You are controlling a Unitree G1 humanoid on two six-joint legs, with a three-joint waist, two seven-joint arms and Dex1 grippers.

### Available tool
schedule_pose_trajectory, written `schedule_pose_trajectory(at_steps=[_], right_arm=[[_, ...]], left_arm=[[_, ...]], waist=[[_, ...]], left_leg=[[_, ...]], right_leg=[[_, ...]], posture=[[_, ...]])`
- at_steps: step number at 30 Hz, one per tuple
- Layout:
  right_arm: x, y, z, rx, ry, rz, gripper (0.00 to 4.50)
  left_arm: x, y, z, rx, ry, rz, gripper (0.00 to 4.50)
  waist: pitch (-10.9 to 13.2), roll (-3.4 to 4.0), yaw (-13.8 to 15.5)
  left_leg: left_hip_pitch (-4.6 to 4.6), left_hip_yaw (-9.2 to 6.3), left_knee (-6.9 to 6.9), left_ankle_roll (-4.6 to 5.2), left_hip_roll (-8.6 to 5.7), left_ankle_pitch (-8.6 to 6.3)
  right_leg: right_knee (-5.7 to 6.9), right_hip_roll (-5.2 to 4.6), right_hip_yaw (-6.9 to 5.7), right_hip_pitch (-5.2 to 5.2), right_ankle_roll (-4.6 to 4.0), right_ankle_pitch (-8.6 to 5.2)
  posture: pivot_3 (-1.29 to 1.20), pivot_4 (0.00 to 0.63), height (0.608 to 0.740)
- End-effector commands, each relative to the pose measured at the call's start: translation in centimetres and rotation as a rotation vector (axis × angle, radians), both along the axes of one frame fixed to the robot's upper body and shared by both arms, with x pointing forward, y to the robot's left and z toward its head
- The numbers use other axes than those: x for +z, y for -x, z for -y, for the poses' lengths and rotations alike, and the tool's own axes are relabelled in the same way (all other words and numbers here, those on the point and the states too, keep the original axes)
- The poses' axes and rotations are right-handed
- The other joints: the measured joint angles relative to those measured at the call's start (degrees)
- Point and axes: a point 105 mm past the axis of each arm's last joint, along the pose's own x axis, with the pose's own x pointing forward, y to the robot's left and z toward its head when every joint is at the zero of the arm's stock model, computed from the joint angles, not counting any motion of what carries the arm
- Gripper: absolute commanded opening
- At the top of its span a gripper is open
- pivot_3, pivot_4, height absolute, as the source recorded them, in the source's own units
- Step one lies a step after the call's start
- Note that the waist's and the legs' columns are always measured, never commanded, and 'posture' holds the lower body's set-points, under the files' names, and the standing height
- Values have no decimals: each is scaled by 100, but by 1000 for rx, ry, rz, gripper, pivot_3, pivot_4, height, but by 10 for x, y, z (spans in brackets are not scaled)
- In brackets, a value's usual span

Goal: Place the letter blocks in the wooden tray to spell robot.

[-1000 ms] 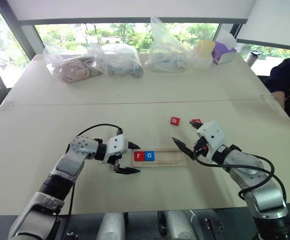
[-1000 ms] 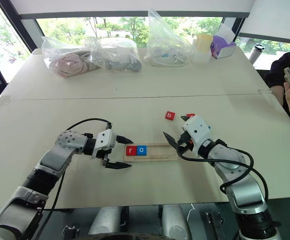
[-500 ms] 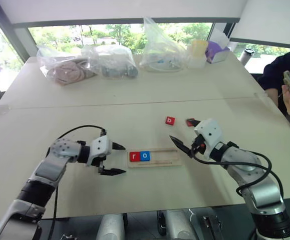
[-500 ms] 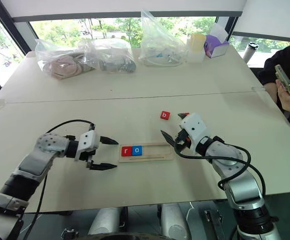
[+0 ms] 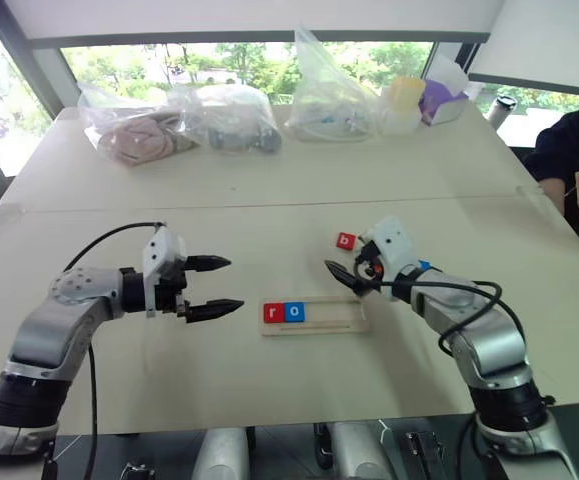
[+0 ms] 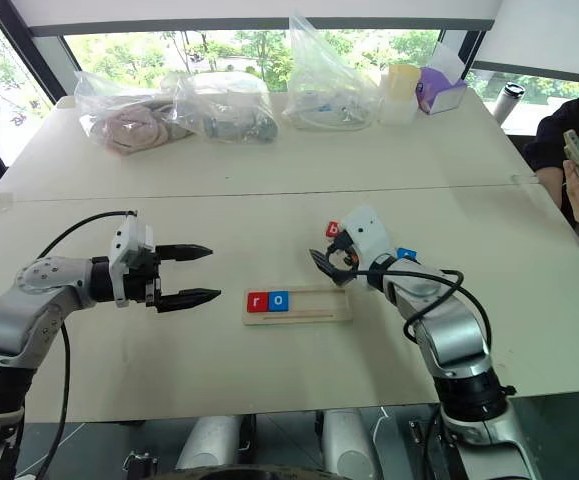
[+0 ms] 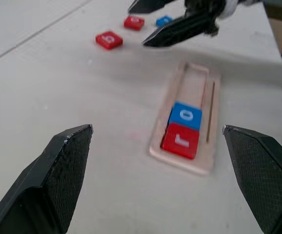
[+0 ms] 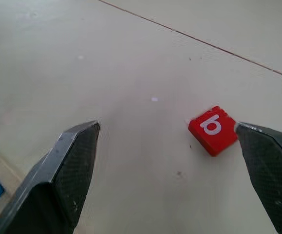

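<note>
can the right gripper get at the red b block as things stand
Probably yes. The right gripper is open and already aimed at the red b block, which lies flat on bare table beside one finger, with nothing between them or stacked on it.

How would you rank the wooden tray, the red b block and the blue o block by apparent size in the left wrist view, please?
1. wooden tray, clearly largest.
2. blue o block.
3. red b block; it lies farther off, so the two blocks may match.
</note>
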Motion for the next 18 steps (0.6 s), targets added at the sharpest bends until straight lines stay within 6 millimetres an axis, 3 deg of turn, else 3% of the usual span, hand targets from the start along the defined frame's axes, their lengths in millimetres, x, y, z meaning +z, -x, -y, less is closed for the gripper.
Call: schedule_pose_trajectory(at_steps=[1, 9, 18], right_arm=[[7, -14, 8, -150, -37, -27, 4500], [-12, -21, 5, -258, -45, -105, 4500], [-38, -31, -10, -372, -109, -222, 4500]], left_arm=[[17, 8, 10, -23, 24, 45, 4441], [19, 13, 19, -21, 36, 43, 4441], [17, 10, 16, -5, 28, 43, 4441]], waist=[[0, -1, 1], [0, -1, -15], [0, -1, -38]], left_leg=[[1, -2, 0, 0, 1, 0], [3, -4, -2, 0, -1, 0], [8, -8, -3, 0, 3, 0]], right_leg=[[1, 2, 0, 0, 0, 0], [1, 3, -1, 1, -1, 0], [6, 10, -2, 2, -3, 1]], posture=[[0, 150, 740], [0, 150, 740], [0, 150, 740]])
